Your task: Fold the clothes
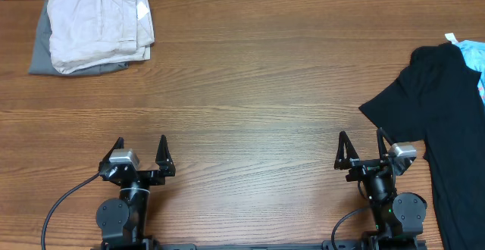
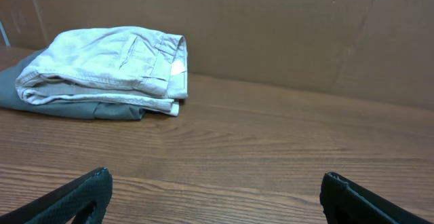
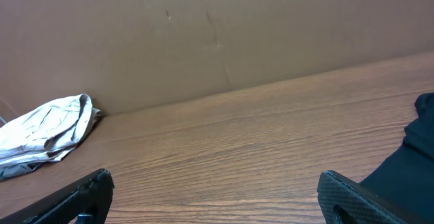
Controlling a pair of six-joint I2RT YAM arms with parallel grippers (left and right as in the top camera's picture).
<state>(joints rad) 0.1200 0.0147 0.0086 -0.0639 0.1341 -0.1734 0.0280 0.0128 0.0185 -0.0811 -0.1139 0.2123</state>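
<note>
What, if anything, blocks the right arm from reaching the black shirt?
Nothing visible, so probably it can reach. The right tool is open and sits close beside the black shirt, which lies just to its right. Only table shows between them, though the shirt runs off the overhead view's edge.

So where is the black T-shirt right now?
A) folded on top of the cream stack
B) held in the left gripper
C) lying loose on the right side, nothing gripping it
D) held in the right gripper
C: the black T-shirt lies spread out, while the left gripper and right gripper sit open and empty.
</note>
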